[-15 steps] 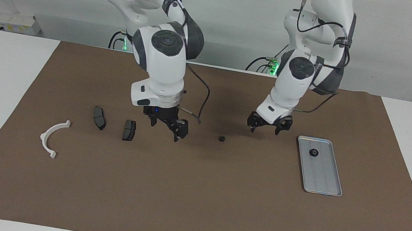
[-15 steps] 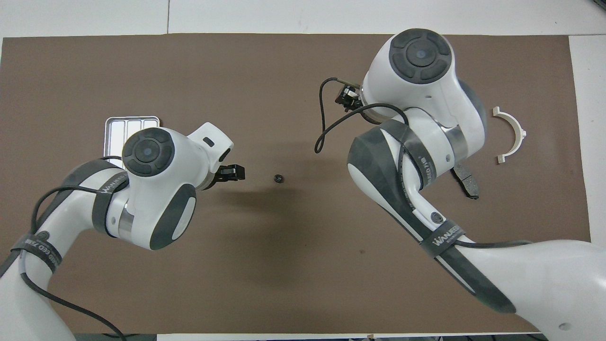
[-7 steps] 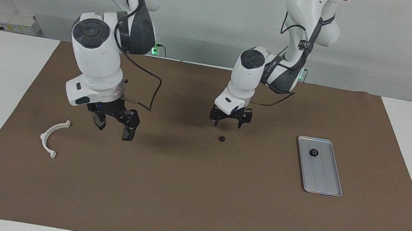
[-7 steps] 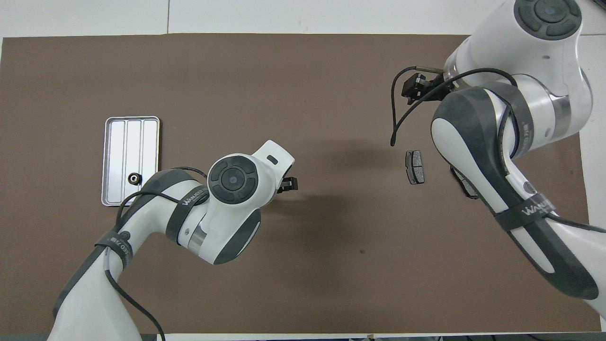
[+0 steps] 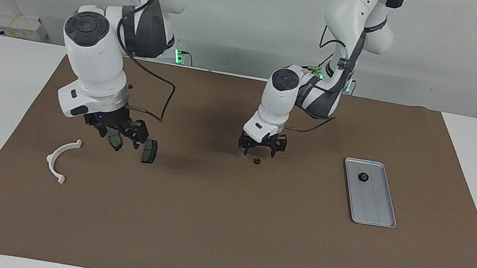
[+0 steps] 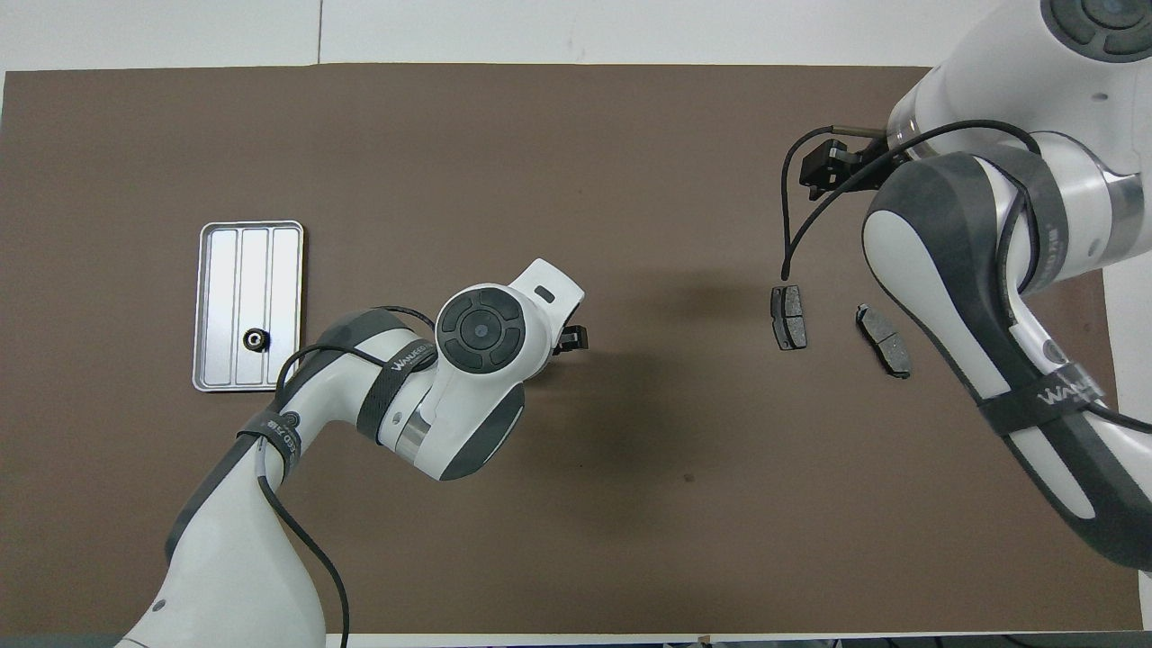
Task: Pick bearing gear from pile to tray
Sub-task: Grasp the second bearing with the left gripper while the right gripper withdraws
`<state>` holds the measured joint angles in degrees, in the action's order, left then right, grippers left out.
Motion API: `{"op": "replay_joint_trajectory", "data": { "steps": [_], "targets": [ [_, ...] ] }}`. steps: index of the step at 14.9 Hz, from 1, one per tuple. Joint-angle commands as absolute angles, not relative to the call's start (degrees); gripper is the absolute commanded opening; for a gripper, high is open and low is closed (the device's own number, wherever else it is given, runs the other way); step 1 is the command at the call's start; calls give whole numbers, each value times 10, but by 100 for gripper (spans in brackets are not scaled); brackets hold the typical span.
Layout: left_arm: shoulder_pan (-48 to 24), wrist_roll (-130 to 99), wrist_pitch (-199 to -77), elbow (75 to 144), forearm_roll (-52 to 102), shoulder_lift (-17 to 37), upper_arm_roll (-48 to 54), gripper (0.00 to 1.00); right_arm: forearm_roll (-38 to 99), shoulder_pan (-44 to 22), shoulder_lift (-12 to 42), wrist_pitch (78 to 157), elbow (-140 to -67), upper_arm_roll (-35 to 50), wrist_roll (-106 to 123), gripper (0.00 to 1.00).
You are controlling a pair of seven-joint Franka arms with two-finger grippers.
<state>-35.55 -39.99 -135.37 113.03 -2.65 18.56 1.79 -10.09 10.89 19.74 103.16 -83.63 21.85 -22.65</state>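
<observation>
The left gripper [image 5: 259, 150] hangs low over the brown mat [image 5: 220, 239] near the middle of the table. Its two fingers [image 5: 245, 150] are spread apart and hold nothing. Directly under it, between the fingertips and seemingly just clear of them, a tiny black round bearing gear [image 5: 257, 161] lies alone on the mat.

Toward the left arm's end of the table lies the flat rectangular silver-grey metal tray with rounded corners and a ribbed floor [image 5: 375, 205], well apart from that loose gear. A second small black round gear [image 5: 363, 177] sits inside the tray, in the end nearer to the robots; the rest of its floor is bare metal.

Toward the right arm's end, the right gripper [image 5: 119, 135] hovers high over the remaining scatter. From the facing camera its dark fingers can be seen spread wide apart. One dark grey brake pad [image 5: 149, 151] lies below it, toward the middle of the table. The other dark grey brake pad [image 6: 884, 328] lies near the first, a little closer to the right arm's end, and shows plainly only from overhead.

Farther from the robots than both pads, and nearest the mat's edge at the right arm's end, lies the white curved plastic arc [image 5: 59, 157], flat on the mat and apart from everything else.
</observation>
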Motion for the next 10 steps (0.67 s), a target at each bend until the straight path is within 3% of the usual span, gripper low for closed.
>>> {"op": "replay_joint_trajectory", "data": {
  "steps": [1,4,10],
  "targets": [
    [-354,-410,-1360,1124,-47,199,14,100,-28,41,145,1029,-873,99,-146,100],
    [-354,-410,-1360,1125,-47,200,14,100,11,3,104,1028,-905,13,-23,100],
    [-354,-413,-1365,1126,-47,201,14,92,11,4,3,943,-950,-11,1,100]
  ]
}}
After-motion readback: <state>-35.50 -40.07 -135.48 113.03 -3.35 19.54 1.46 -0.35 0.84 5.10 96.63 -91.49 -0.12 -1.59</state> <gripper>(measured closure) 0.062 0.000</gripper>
